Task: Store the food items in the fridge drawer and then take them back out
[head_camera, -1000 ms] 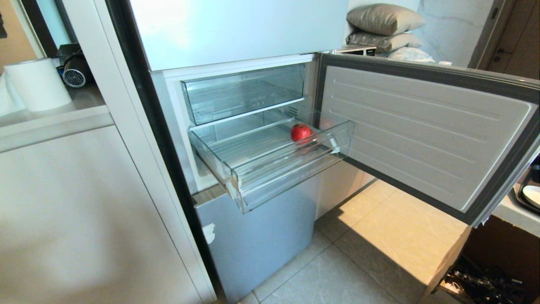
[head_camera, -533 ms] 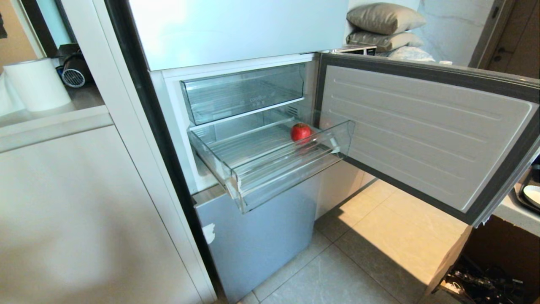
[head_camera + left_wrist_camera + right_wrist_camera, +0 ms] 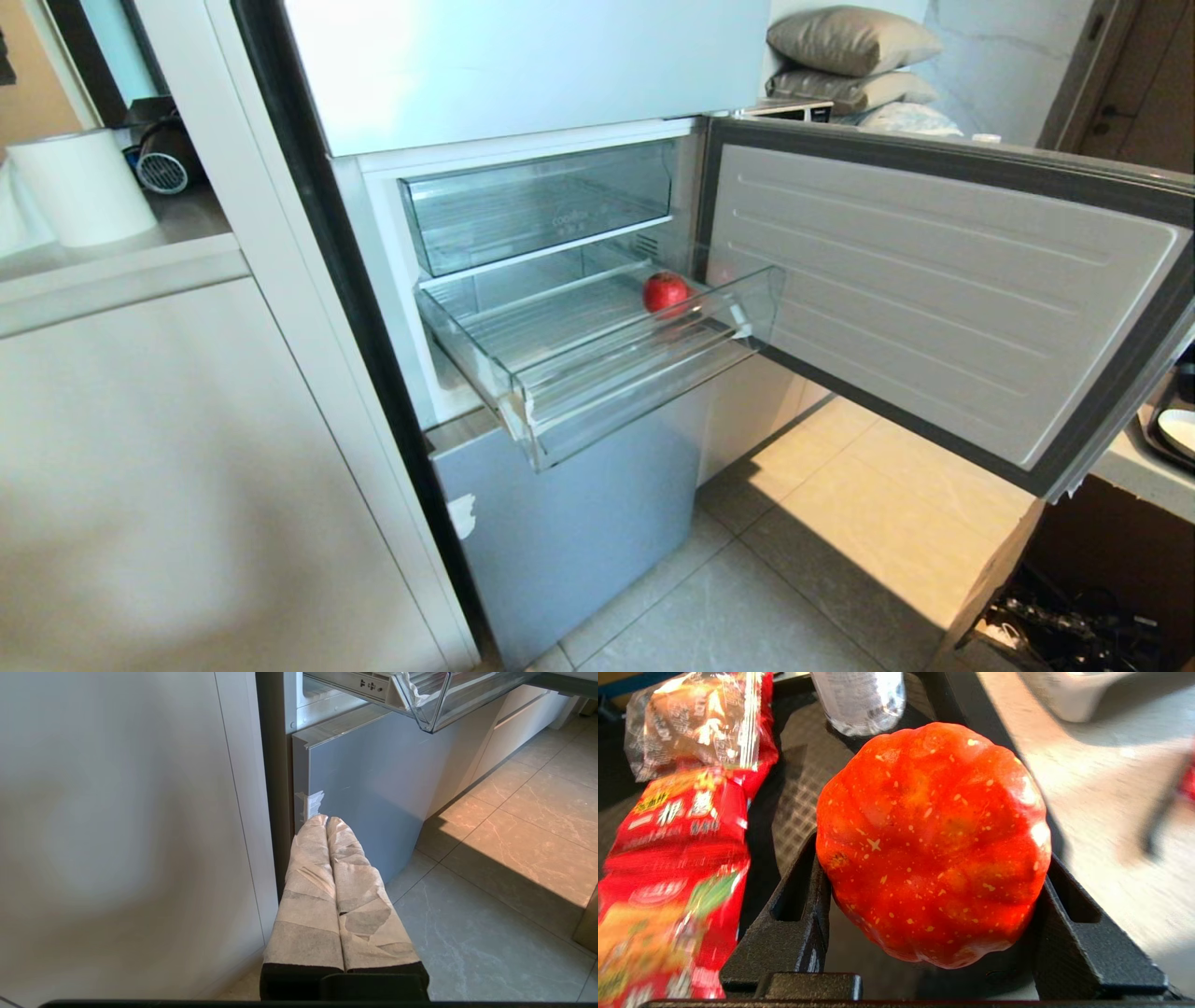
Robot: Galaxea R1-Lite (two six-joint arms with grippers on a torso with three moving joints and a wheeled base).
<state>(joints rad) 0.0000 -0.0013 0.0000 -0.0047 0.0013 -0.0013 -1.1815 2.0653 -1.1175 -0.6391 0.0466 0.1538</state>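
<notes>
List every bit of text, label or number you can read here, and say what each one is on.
No text here can be quoted with certainty.
Upper clear bin: faint lettering on its front, too faint to read.
Red snack packet: large Chinese characters, blurred; not readable.
Clear bottle: label with fine print, too small to read.
Clear-wrapped packet: printing blurred.
Red fruit in the right tool: no text.

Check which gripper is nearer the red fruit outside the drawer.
Right. The right gripper is clamped on that red fruit; the left gripper hangs shut low by the fridge's lower door, nowhere near it.
</notes>
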